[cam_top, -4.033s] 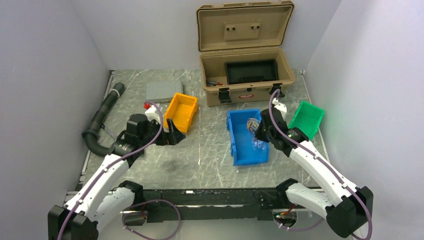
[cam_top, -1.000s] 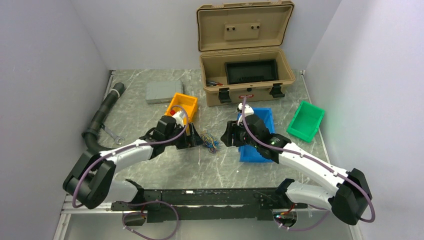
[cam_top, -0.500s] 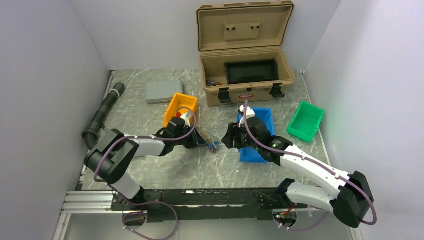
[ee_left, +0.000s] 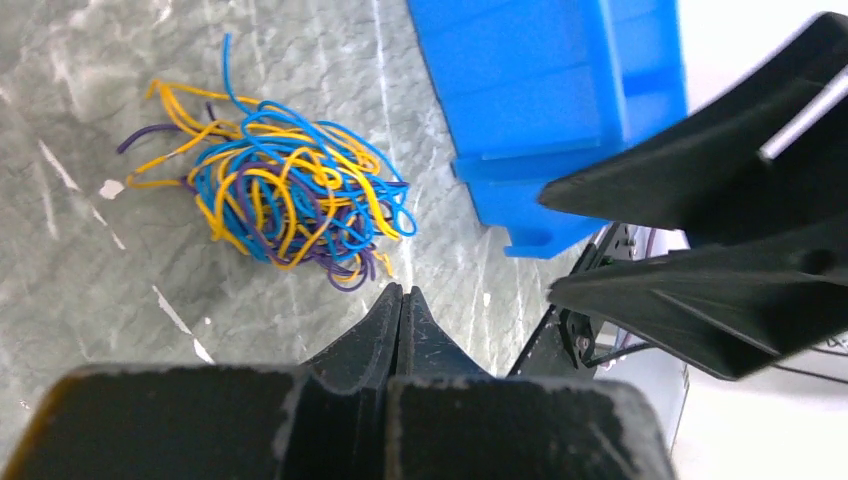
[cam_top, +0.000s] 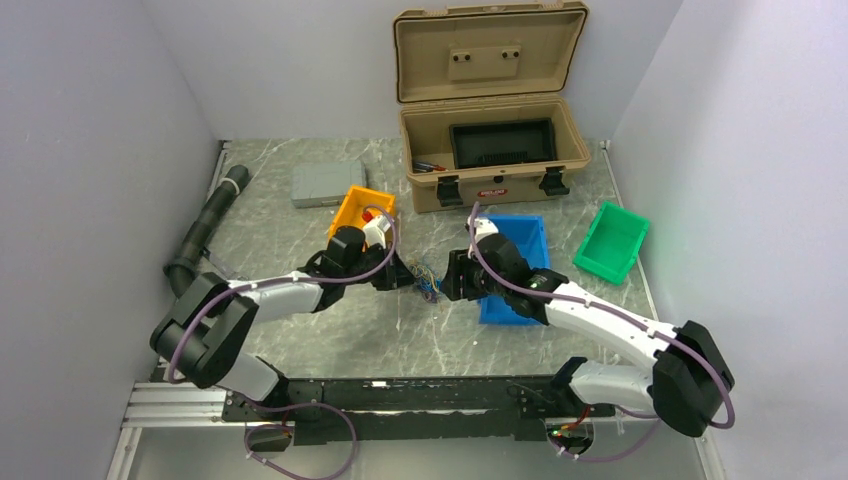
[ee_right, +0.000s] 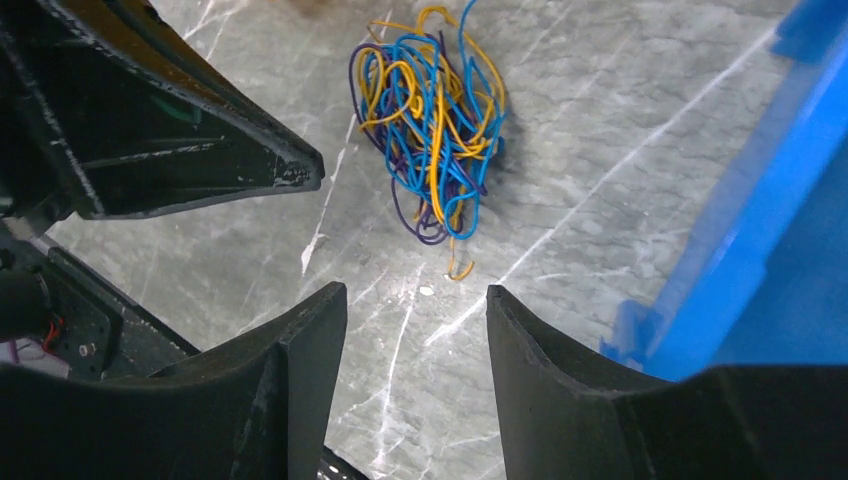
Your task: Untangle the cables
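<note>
The left pincer point(ee_left: 401, 297), closed and empty, faces the right pincer point(ee_right: 412, 298), whose jaws stand parted.

Tangled cables point(ee_left: 275, 205) on table

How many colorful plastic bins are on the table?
3. The orange bin sits left of the tan case, the blue bin is just in front of the case, and the green bin is at the far right. None seems hidden.

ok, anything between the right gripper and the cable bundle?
Nothing visible. Only table lies between the right gripper and the cables. The blue bin sits off to one side; the left gripper, fingers shut on nothing, is beside the bundle, not in the path.
</note>
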`<state>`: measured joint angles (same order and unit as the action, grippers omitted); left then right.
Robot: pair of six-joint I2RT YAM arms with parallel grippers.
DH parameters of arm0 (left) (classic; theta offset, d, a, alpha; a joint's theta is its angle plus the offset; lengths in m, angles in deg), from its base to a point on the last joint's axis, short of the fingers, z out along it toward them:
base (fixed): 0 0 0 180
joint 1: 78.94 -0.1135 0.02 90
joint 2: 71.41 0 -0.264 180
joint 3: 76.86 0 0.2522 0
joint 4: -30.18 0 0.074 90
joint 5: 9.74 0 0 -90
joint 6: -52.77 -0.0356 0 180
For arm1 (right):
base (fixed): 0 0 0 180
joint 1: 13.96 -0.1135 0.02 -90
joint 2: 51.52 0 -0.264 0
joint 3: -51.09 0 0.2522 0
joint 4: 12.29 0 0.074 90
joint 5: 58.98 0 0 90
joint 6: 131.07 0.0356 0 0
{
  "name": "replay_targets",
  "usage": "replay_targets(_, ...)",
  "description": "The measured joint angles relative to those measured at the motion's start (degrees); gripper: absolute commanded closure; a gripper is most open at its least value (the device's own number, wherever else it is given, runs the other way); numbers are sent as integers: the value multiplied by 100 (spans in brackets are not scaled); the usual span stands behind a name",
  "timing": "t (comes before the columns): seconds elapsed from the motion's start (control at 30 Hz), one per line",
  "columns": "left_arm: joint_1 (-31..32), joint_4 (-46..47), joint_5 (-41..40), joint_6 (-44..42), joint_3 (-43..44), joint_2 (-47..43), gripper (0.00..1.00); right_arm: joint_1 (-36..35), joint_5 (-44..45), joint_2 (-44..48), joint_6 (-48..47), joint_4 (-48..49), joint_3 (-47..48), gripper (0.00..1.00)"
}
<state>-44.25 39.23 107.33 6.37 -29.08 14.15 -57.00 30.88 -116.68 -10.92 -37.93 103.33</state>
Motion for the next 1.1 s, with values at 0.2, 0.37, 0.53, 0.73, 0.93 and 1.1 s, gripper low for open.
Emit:
replay_targets(0.2, 2, -450, -33, -356, 2, -358, 75, -7, -184, -459, -26, 208, 109, 45)
replay_targets(0.37, 0, -949, -479, -380, -7, -452, 60, -7, -166, -1080, -144, 205, 417, 53)
replay_targets(0.53, 0, -1038, -807, -321, -240, -811, 54, -7, -157, -1714, -210, 210, 699, 54)
replay_targets(0.73, 0, -1165, -1233, -284, -529, -1403, 54, -7, -160, -2339, -225, 216, 990, 61)
replay_targets(0.93, 0, -1331, -1558, -295, -688, -1840, 52, -9, -219, -2828, -254, 297, 1150, 86)
replay_targets(1.1, 0, -1506, -1692, -354, -704, -1998, 46, -103, -343, -3014, -271, 400, 1226, 100)
